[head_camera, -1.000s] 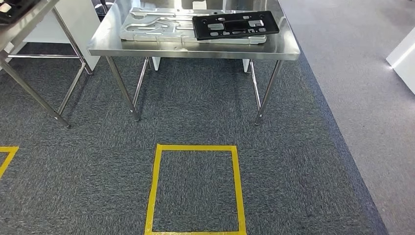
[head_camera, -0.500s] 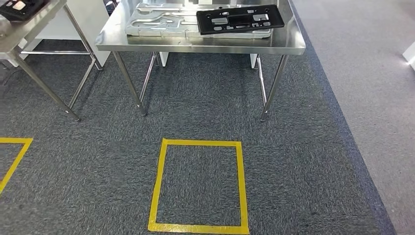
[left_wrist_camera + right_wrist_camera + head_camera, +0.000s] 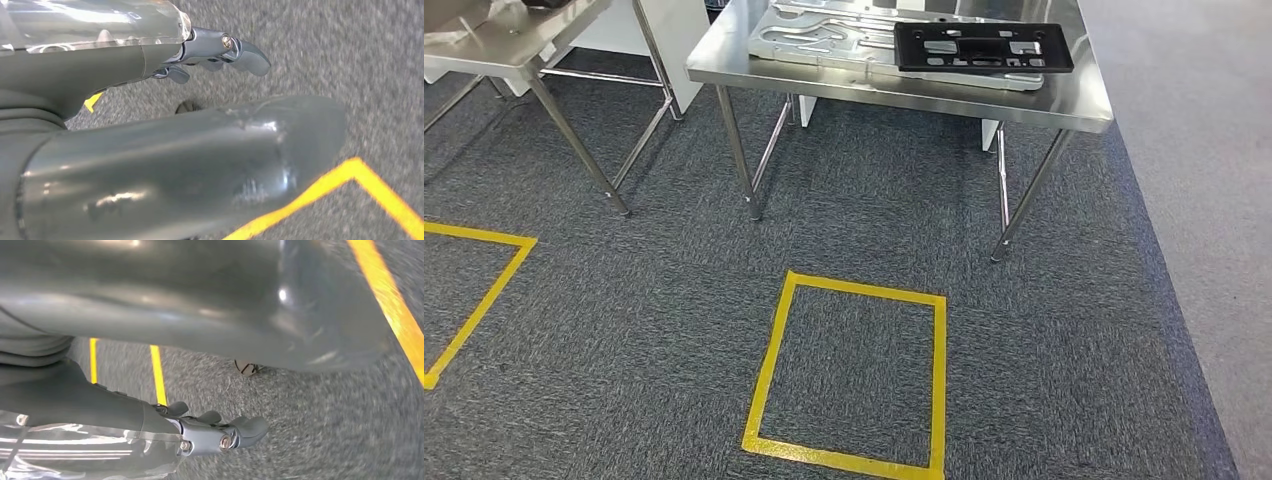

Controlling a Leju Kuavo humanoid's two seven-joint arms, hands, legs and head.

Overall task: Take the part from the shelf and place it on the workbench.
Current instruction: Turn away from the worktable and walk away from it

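The black plastic part [image 3: 984, 47] lay long axis crosswise on the steel workbench [image 3: 904, 90], ahead and slightly right of the robot. The left hand [image 3: 220, 50] and right hand [image 3: 215, 432] hung empty, fingers loosely apart.

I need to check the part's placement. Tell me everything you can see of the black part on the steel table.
The black part is a flat, long rectangular panel, matte and plastic-looking, pierced by several cutouts and small holes through which lighter metal shows. It lies flat on top of a silver stamped plate, overlapping that plate's right end, on the steel table near its front right corner. No hand touches it.
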